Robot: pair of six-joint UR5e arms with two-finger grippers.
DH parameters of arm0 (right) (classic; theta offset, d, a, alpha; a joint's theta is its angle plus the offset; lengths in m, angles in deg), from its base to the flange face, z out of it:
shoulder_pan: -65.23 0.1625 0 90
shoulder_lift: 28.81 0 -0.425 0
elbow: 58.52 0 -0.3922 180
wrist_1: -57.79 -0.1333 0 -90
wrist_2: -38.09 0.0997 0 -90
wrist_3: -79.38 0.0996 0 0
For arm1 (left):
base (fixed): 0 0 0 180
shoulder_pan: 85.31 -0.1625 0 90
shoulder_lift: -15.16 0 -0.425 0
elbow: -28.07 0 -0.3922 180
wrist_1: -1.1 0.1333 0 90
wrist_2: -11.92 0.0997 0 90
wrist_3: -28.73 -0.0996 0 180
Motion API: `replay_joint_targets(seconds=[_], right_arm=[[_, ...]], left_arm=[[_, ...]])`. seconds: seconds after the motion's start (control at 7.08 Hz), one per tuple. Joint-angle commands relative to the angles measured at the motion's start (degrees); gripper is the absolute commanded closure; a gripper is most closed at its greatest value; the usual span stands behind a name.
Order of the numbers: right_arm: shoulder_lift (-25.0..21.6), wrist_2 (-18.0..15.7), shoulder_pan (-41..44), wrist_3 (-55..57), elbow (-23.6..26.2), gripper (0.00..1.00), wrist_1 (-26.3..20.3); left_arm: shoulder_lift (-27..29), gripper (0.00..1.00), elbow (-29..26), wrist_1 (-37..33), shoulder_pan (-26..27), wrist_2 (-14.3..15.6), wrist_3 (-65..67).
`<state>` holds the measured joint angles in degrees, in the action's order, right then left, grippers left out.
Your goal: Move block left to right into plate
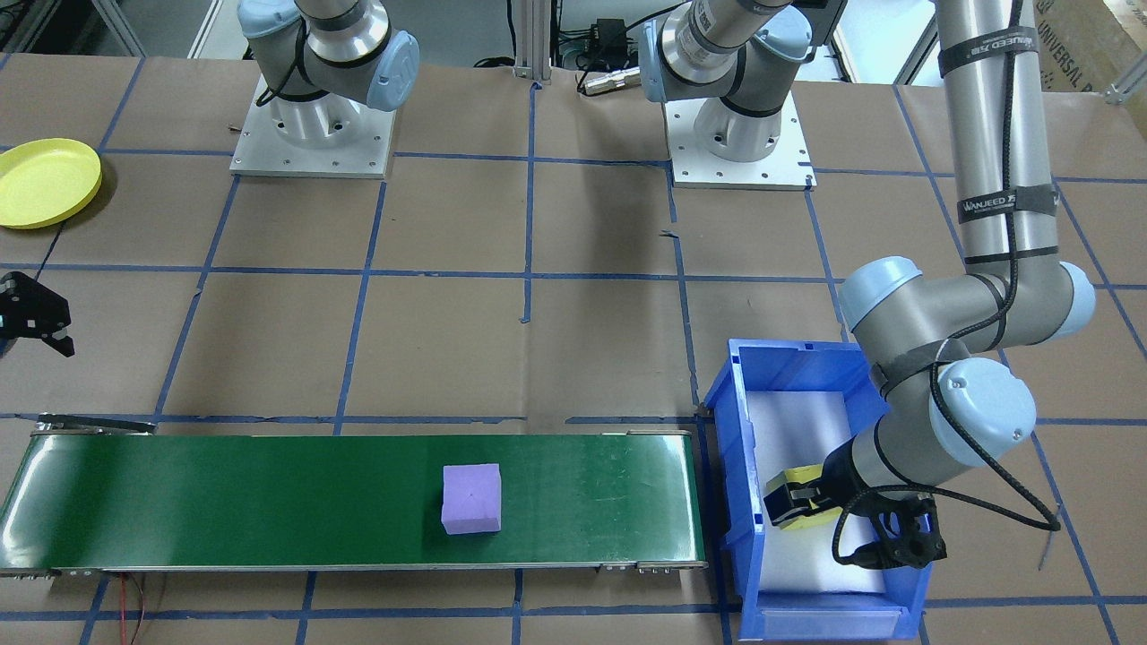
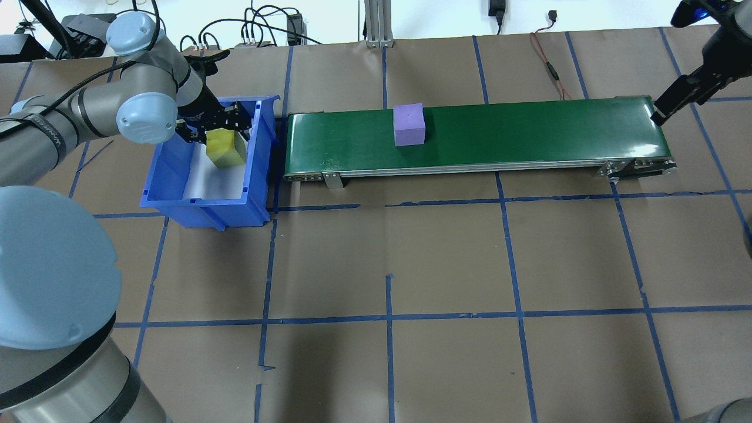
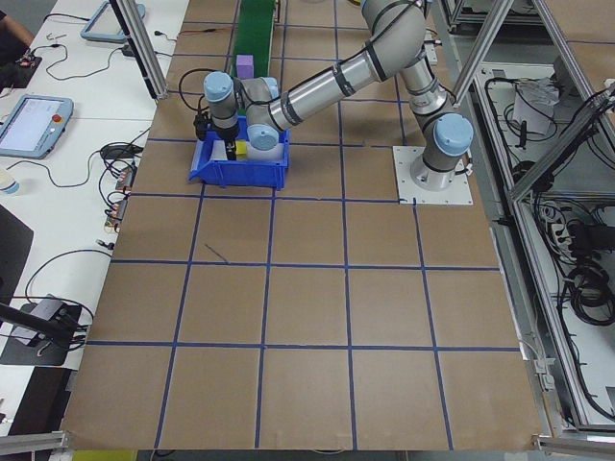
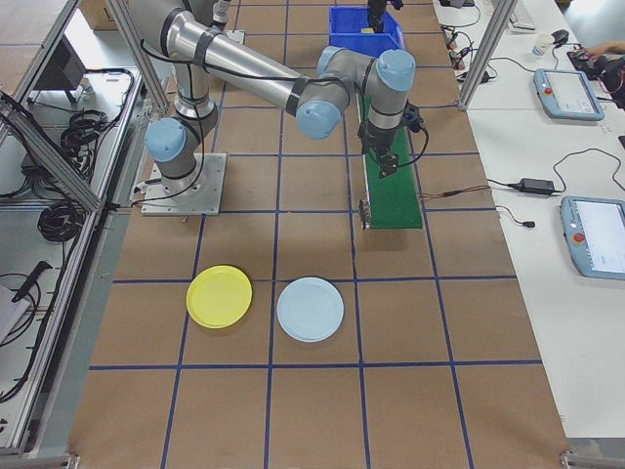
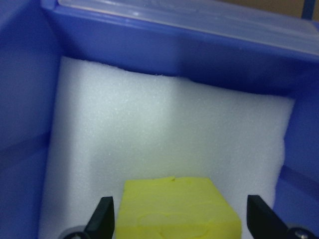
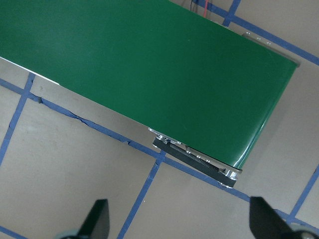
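Yellow block [image 2: 225,148]: sits on the white foam lining inside the blue bin [image 2: 176,194], between the fingers of the left gripper [image 5: 179,226].
Left gripper: reaches down into the bin; in the left wrist view both fingertips [image 5: 102,221] stand clear of the block's sides with a gap on each, so the jaws are spread and not clamping it.
Blue bin: stands on the table [image 2: 446,264] just beside the end of the green conveyor belt [image 2: 529,132] on the robot's left.
Purple block [image 2: 409,124]: rests upright on the belt, nearer the bin end than the far end, touched by neither gripper.
Right gripper [image 6: 179,224]: hangs above the table near the belt's other end; in the right wrist view its two fingertips are wide apart with nothing between them.
Yellow plate [image 4: 219,296]: lies flat on the table on the robot's right, well apart from the belt.
Light blue plate [image 4: 311,309]: lies just beside the yellow plate, not touching it; both carry nothing.
Table: covered in brown paper with a grid of blue tape lines.
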<state>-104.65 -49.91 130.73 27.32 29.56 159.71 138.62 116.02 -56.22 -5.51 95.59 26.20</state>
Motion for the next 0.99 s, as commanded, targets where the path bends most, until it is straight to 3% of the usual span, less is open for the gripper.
replay_joint_targets(seconds=[0.0, 0.14, 0.28, 0.42, 0.85], right_arm=[[0.0, -1.2, -0.1, -9.8, 1.0, 0.00, 0.3], [0.1, -3.8, -0.1, -11.6, 1.1, 0.00, 0.3], [0.2, -3.3, -0.1, -17.3, 1.2, 0.00, 1.3], [1.5, -2.9, -0.1, -19.1, 1.5, 0.01, 5.8], [5.3, -1.9, -0.2, -37.5, 1.9, 0.03, 11.3]], left_arm=[[-2.3, 0.90, -1.0, -0.1, 0.0, 0.1, -5.2], [-6.7, 0.89, -1.1, -1.5, 0.0, 0.2, -5.2], [-11.8, 0.89, -1.5, -6.0, 0.2, 0.1, -4.9], [-15.4, 0.89, -1.9, -9.6, 0.7, -0.3, -4.4], [-16.7, 0.89, -1.5, -10.2, 9.9, -0.9, 7.2]])
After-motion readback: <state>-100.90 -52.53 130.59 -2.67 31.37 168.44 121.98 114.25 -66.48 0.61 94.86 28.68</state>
